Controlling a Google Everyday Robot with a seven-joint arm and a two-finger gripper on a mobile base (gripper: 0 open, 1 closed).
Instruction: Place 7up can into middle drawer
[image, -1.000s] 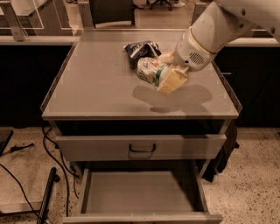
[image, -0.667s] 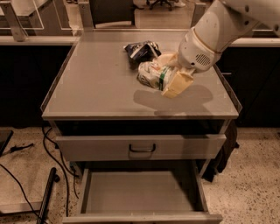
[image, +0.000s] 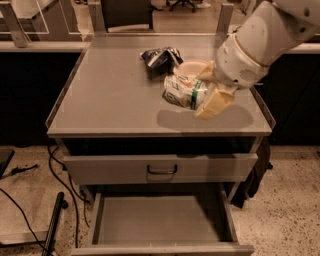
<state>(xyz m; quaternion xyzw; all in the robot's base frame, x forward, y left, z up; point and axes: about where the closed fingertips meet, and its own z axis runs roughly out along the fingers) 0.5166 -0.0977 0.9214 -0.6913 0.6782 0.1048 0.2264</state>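
Note:
My gripper (image: 202, 94) is shut on the 7up can (image: 181, 92), a silver-white can with a green band. The can lies sideways in the cream fingers (image: 214, 104) and hangs a little above the right half of the cabinet top (image: 110, 95), casting a shadow below it. The middle drawer (image: 155, 220) stands pulled open at the bottom of the view. Its gray floor is bare, and it lies below and in front of the can.
A cream bowl (image: 192, 67) sits just behind the can, partly hidden by the gripper. A dark foil snack bag (image: 160, 56) lies at the back middle of the top. A closed drawer front with a black handle (image: 161, 170) sits above the open drawer. Cables (image: 30, 200) lie on the floor at left.
My gripper, holding the can, has shifted slightly toward the front edge of the cabinet top. The bowl, bag and drawers have not moved.

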